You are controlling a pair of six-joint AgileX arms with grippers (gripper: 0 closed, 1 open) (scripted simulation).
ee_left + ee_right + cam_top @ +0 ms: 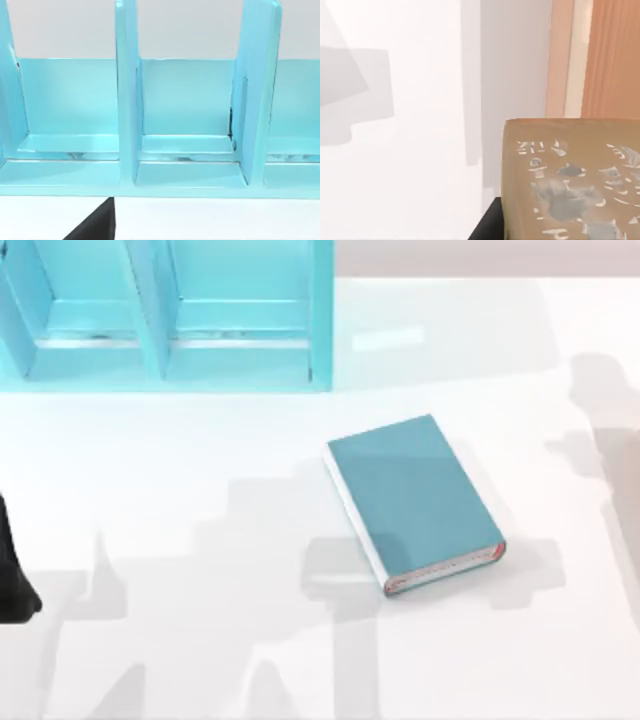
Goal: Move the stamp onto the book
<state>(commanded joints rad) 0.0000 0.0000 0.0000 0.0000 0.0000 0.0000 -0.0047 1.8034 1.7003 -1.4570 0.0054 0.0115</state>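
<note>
Centrally on the white table (200, 640): teal book (415, 495), lying flat, right of the turquoise shelf unit (170, 320). Close before the right wrist camera: tan stamp (570, 180), pale-marked face showing, a dark finger (487, 225) touching its lower edge; grip cannot be told. At the table's left edge: left arm (12, 570), parked.
</note>
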